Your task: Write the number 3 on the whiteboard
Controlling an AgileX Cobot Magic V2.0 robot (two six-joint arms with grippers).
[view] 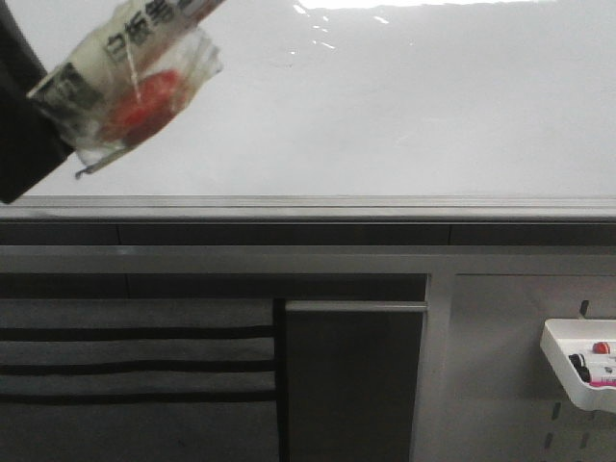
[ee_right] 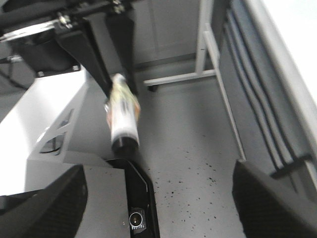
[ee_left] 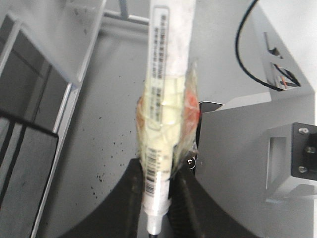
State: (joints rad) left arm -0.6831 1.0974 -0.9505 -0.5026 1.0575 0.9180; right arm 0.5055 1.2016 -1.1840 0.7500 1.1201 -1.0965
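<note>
Left end effector (ee_left: 157, 198) clamps a taped marker (ee_left: 166, 94); small white tray (view: 577, 371) holds markers (view: 592, 364).

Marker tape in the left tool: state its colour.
Pale yellow tape with a red patch, clearest in the left wrist view.

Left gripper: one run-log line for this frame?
left gripper: shut on marker | right gripper: open, idle | whiteboard: no strokes visible | marker off board

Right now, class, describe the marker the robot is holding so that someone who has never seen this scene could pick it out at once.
Find the large glossy whiteboard that fills the upper part of the front view. At its top left corner, the left gripper clamps a long white marker. Unlike the loose markers in the small white tray at the lower right, it is wrapped in yellowish tape with a red patch.
</note>
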